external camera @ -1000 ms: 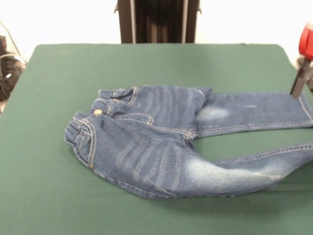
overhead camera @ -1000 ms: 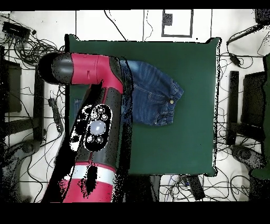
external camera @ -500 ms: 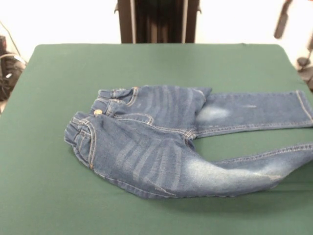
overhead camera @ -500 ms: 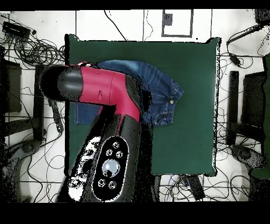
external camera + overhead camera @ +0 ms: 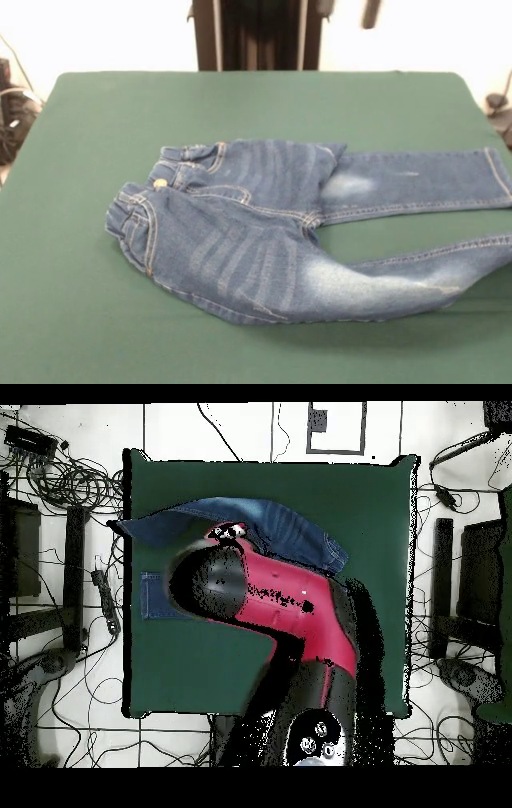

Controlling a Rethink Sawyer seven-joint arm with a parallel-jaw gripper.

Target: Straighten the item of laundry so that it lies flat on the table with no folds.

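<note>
Faded blue jeans (image 5: 264,240), green table (image 5: 80,304)

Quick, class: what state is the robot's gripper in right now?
Gripper: only a dark tip shows at the top edge; open or closed cannot be told. It is well clear of the jeans.

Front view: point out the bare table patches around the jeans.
Bare green table lies left of the waistband, behind the jeans up to the far edge, and along the near edge. A narrow wedge opens between the two legs. The right side is crowded: both legs run to that edge.

Faded denim jeans (image 5: 264,240) – matt green felt table (image 5: 80,320)
</note>
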